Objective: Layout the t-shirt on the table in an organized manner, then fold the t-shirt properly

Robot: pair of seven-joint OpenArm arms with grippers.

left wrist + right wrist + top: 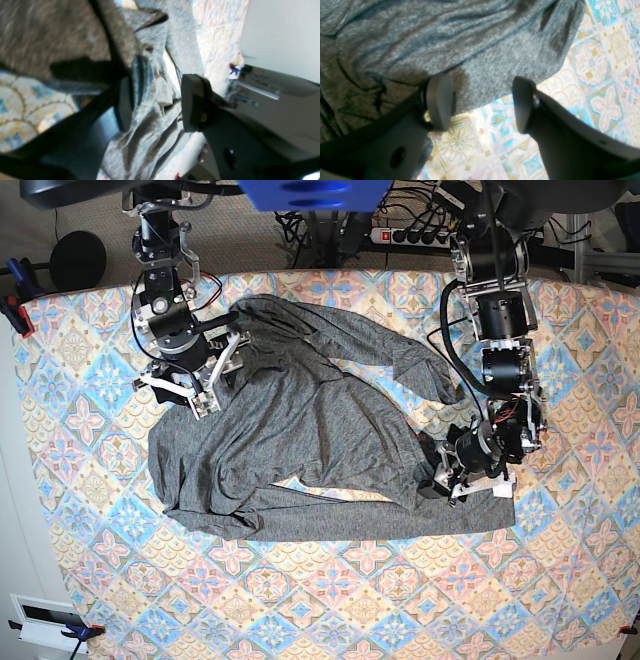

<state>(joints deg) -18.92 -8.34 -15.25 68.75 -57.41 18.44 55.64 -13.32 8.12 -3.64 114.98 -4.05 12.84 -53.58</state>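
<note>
The dark grey t-shirt (300,440) lies crumpled and partly spread across the middle of the patterned table (330,600). My left gripper (447,477) is down at the shirt's right lower part. In the left wrist view the left gripper (158,103) has its jaws apart, with wrinkled t-shirt (150,145) fabric in the gap. My right gripper (198,393) is at the shirt's upper left edge. In the right wrist view the right gripper (482,103) stands wide open over the t-shirt (470,50) hem and the bare table (595,75), holding nothing.
A power strip (420,232) and cables lie behind the table's far edge. A red-and-blue clamp (15,310) grips the left edge. A white box (45,615) sits off the front left corner. Bare cloth shows all around the shirt.
</note>
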